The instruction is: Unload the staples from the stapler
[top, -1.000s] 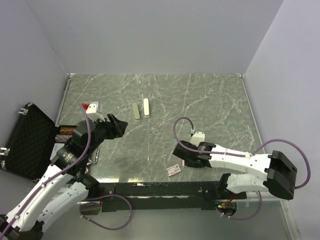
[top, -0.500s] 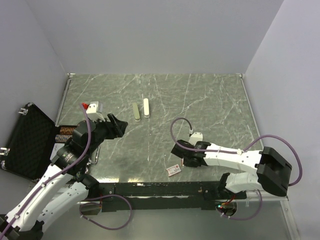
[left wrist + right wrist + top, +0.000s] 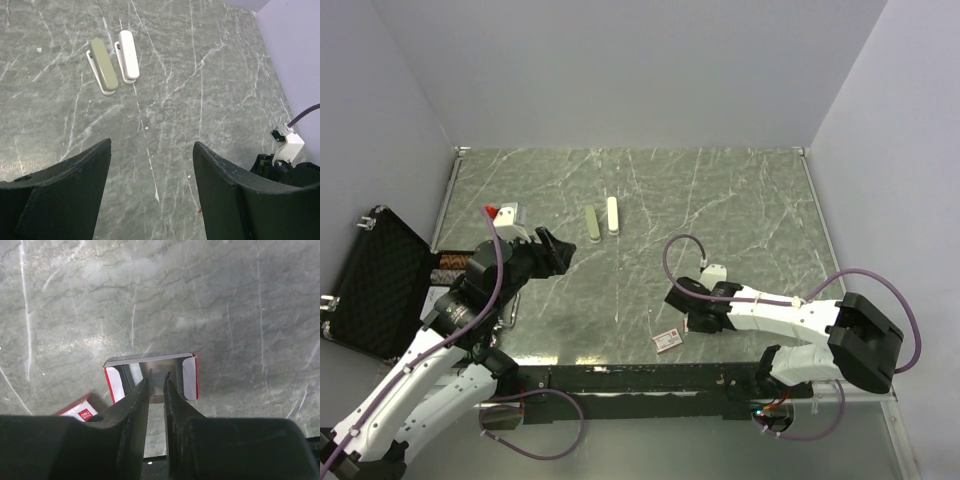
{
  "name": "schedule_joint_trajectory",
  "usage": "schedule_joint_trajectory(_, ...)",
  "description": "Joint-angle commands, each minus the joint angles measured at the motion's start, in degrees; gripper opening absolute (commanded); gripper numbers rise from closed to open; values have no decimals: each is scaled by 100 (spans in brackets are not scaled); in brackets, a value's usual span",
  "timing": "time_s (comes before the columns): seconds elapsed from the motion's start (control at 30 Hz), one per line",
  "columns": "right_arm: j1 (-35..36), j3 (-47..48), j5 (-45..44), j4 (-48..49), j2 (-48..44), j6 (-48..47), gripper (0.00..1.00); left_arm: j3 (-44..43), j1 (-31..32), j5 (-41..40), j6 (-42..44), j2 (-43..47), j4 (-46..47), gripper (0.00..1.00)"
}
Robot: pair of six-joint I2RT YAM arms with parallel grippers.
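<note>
Right arm [image 3: 780, 315] shifted slightly at elbow. Right gripper [image 3: 156, 381] nearly closed, pinching staples [image 3: 158, 377] over open box [image 3: 113, 381] near front table [image 3: 740, 200] edge. Left gripper [image 3: 151, 145] wide open, empty, hovering.

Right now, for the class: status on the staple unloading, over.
Left jaws open, empty. Right jaws shut on the staples, over the open red-and-white box. Olive stapler, white stapler side by side, beyond both arms.

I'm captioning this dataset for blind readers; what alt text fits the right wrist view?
The right gripper, its dark jaws nearly together, pinches what looks like a small grey strip of staples over an open red-and-white box on the green marbled table; a second red-and-white piece lies beside it.
</note>
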State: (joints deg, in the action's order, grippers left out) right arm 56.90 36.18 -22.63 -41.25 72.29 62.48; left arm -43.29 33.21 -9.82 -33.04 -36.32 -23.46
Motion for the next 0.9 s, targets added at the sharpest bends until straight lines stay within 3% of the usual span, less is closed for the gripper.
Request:
schedule_joint_trajectory(0.0, -48, -24, 31, 153, 57, -34, 25, 31, 10, 24, 69, -25, 88, 71)
schedule_joint_trajectory(0.3, -48, 134, -75, 39, 92, -60, 34, 31, 10, 24, 61, -51, 79, 72)
schedule_joint_trajectory(0.87, -48, 328, -277, -717, -892, 19, 37, 22, 10, 51, 61, -77, 123, 72)
